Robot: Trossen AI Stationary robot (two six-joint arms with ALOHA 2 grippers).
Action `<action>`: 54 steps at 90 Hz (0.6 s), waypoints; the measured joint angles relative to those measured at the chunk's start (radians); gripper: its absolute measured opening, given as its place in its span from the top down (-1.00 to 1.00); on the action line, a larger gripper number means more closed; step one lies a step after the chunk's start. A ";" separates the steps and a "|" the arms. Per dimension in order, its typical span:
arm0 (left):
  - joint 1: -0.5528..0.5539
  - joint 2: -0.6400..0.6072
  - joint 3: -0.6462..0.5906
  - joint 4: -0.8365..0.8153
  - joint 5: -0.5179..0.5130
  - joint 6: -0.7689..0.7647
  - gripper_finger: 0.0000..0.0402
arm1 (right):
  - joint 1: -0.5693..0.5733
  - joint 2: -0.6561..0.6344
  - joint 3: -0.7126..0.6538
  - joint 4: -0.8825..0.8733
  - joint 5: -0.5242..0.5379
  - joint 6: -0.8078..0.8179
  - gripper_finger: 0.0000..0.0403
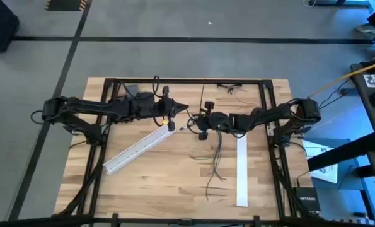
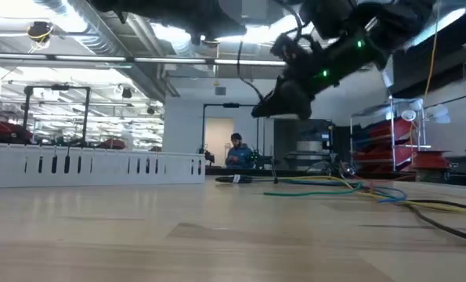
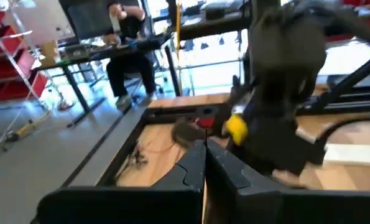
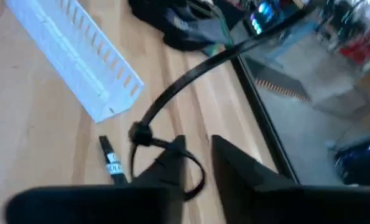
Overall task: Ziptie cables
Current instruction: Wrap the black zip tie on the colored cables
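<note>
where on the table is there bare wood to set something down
Free: the near left corner below the slanted white strip and the wood between it and the cables. Crowded: the middle, where the left gripper and right gripper meet, and the cable bunch beside the upright white strip.

Matt wood table [image 1: 174,183]; white plastic strip [image 1: 241,170] (slotted).
</note>
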 joint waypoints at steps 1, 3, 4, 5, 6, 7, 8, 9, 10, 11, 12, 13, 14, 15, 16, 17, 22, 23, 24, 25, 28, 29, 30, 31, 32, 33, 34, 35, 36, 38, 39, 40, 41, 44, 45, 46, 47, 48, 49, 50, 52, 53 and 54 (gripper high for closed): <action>0.000 0.000 0.000 -0.004 -0.004 0.000 1.00 | 0.000 -0.008 0.004 -0.024 -0.006 0.001 0.44; 0.000 0.000 0.000 -0.011 -0.011 0.000 1.00 | 0.000 -0.026 0.011 -0.073 -0.017 0.001 0.38; 0.000 0.000 0.000 -0.014 -0.014 0.000 1.00 | 0.000 -0.034 0.015 -0.096 -0.024 0.002 0.36; 0.000 0.000 0.000 -0.017 -0.016 0.001 1.00 | 0.000 -0.041 0.019 -0.119 -0.032 0.002 0.33; 0.000 0.000 0.000 -0.020 -0.018 0.001 1.00 | 0.000 -0.049 0.024 -0.141 -0.040 0.002 0.30; 0.000 0.000 0.000 -0.023 -0.019 0.002 1.00 | 0.000 -0.056 0.030 -0.161 -0.048 0.002 0.28; 0.000 0.001 0.000 -0.026 -0.020 0.002 1.00 | 0.000 -0.063 0.035 -0.179 -0.054 0.002 0.25; 0.000 0.001 0.000 -0.028 -0.020 0.002 1.00 | 0.000 -0.070 0.040 -0.196 -0.059 0.003 0.23; 0.000 0.001 0.000 -0.029 -0.021 0.002 1.00 | 0.000 -0.078 0.044 -0.212 -0.064 0.005 0.21; 0.000 0.001 0.000 -0.030 -0.021 0.002 1.00 | 0.000 -0.085 0.048 -0.229 -0.068 0.005 0.19; 0.000 0.001 0.000 -0.030 -0.021 0.002 1.00 | 0.000 -0.093 0.051 -0.245 -0.072 0.006 0.17; 0.000 0.001 0.000 -0.030 -0.021 0.003 1.00 | 0.000 -0.101 0.053 -0.261 -0.076 0.007 0.15; 0.000 0.001 0.000 -0.030 -0.021 0.003 1.00 | 0.000 -0.109 0.053 -0.278 -0.080 0.008 0.13; 0.000 0.001 0.000 -0.030 -0.021 0.004 1.00 | 0.000 -0.116 0.054 -0.294 -0.082 0.009 0.11; 0.000 0.001 0.000 -0.029 -0.021 0.004 1.00 | 0.000 -0.123 0.054 -0.309 -0.083 0.011 0.09; 0.000 0.001 0.000 -0.029 -0.021 0.005 1.00 | 0.000 -0.128 0.054 -0.322 -0.085 0.014 0.07; 0.000 0.001 0.000 -0.029 -0.020 0.008 1.00 | 0.000 -0.147 0.056 -0.362 -0.115 0.034 0.01; 0.000 0.001 0.000 -0.030 -0.020 0.009 1.00 | 0.000 -0.151 0.057 -0.371 -0.124 0.039 -0.01; 0.000 0.001 0.000 -0.030 -0.020 0.010 1.00 | 0.000 -0.154 0.057 -0.381 -0.133 0.045 -0.02; 0.000 0.001 0.000 -0.032 -0.020 0.011 1.00 | 0.000 -0.156 0.057 -0.393 -0.141 0.049 -0.03; 0.000 0.002 0.000 -0.035 -0.019 0.013 1.00 | 0.000 -0.161 0.057 -0.425 -0.165 0.058 -0.05; 0.000 0.002 0.000 -0.036 -0.019 0.014 1.00 | 0.000 -0.161 0.057 -0.433 -0.173 0.061 -0.06; 0.000 0.002 0.000 -0.036 -0.020 0.015 1.00 | 0.000 -0.161 0.057 -0.439 -0.180 0.064 -0.06; 0.000 0.002 0.000 -0.036 -0.020 0.015 1.00 | 0.000 -0.161 0.057 -0.446 -0.187 0.069 -0.07; 0.000 0.002 0.000 -0.036 -0.021 0.015 1.00 | 0.000 -0.161 0.057 -0.453 -0.193 0.074 -0.08; 0.000 0.002 0.000 -0.037 -0.022 0.015 1.00 | 0.000 -0.161 0.057 -0.462 -0.195 0.076 -0.08; 0.000 0.002 0.000 -0.037 -0.024 0.015 1.00 | 0.000 -0.161 0.057 -0.471 -0.197 0.078 -0.08; 0.000 0.002 0.000 -0.039 -0.026 0.015 1.00 | 0.000 -0.161 0.057 -0.482 -0.197 0.078 -0.09; 0.000 0.002 0.000 -0.041 -0.029 0.015 1.00 | 0.000 -0.161 0.057 -0.494 -0.196 0.079 -0.09; 0.000 0.002 0.000 -0.043 -0.034 0.017 1.00 | 0.000 -0.161 0.057 -0.521 -0.192 0.081 -0.09; 0.000 0.002 0.000 -0.044 -0.036 0.018 1.00 | 0.001 -0.161 0.057 -0.532 -0.188 0.082 -0.09; 0.000 0.002 -0.001 -0.045 -0.037 0.019 1.00 | 0.001 -0.161 0.057 -0.543 -0.183 0.083 -0.09; 0.000 0.002 -0.001 -0.045 -0.038 0.019 1.00 | 0.001 -0.161 0.057 -0.553 -0.178 0.085 -0.09; 0.000 0.002 -0.001 -0.047 -0.040 0.020 1.00 | 0.001 -0.161 0.057 -0.577 -0.165 0.091 -0.09; 0.000 0.002 -0.001 -0.048 -0.040 0.020 1.00 | 0.001 -0.161 0.056 -0.582 -0.163 0.093 -0.09; 0.000 0.002 -0.001 -0.049 -0.040 0.020 1.00 | 0.000 -0.161 0.056 -0.585 -0.161 0.094 -0.09; 0.000 0.002 -0.001 -0.051 -0.040 0.020 1.00 | 0.000 -0.161 0.056 -0.586 -0.160 0.095 -0.09; 0.000 0.002 -0.001 -0.051 -0.040 0.020 1.00 | 0.000 -0.163 0.056 -0.585 -0.160 0.096 -0.09; 0.000 0.002 -0.001 -0.051 -0.040 0.022 1.00 | 0.000 -0.166 0.056 -0.583 -0.160 0.096 -0.09; 0.000 0.002 -0.001 -0.051 -0.040 0.023 1.00 | 0.000 -0.169 0.056 -0.578 -0.160 0.096 -0.09; 0.000 0.002 -0.002 -0.050 -0.040 0.027 1.00 | 0.000 -0.176 0.055 -0.563 -0.159 0.096 -0.09; 0.000 0.002 -0.002 -0.050 -0.040 0.028 1.00 | 0.000 -0.179 0.055 -0.552 -0.159 0.096 -0.09; 0.000 0.002 -0.002 -0.049 -0.040 0.029 1.00 | 0.000 -0.182 0.055 -0.539 -0.159 0.096 -0.09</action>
